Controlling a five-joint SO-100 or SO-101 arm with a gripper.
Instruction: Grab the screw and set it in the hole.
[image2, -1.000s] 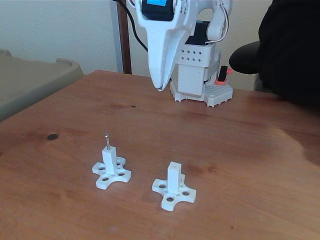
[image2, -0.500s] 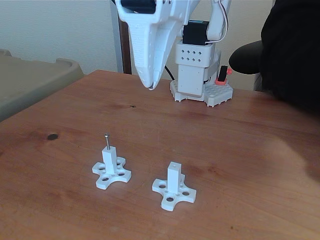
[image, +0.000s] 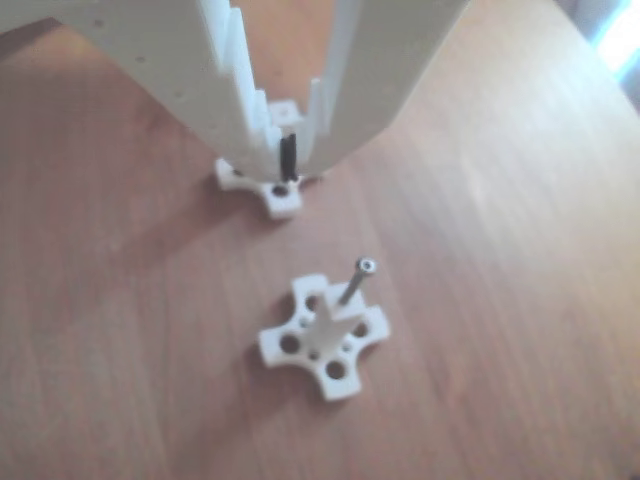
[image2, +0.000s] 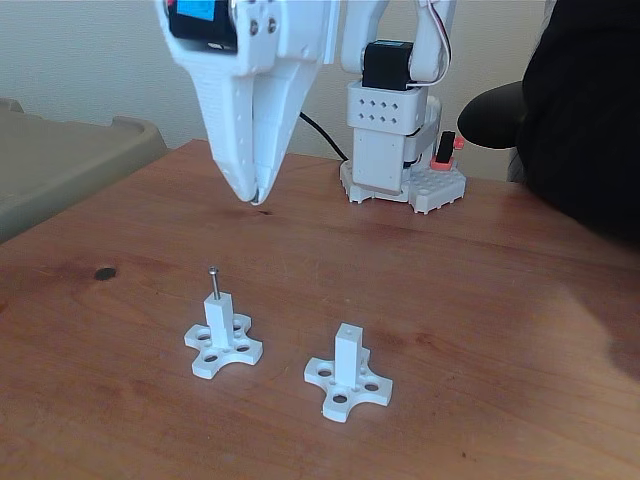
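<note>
Screw (image2: 214, 282), thin grey metal, stands in square white post's hole (image2: 217, 297); tapered plastic tool (image2: 258, 197) hangs pressed together.

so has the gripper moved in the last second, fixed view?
Yes. The gripper has swung left and slightly lower in the fixed view, away from the arm's base, now nearer above the post holding the screw.

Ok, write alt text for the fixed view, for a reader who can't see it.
A white robot gripper, fingers nearly together and holding nothing, hangs above a wooden table behind two white posts on cross-shaped bases. The left post has a thin dark screw standing upright in its top; the right post has an empty hole.
</note>
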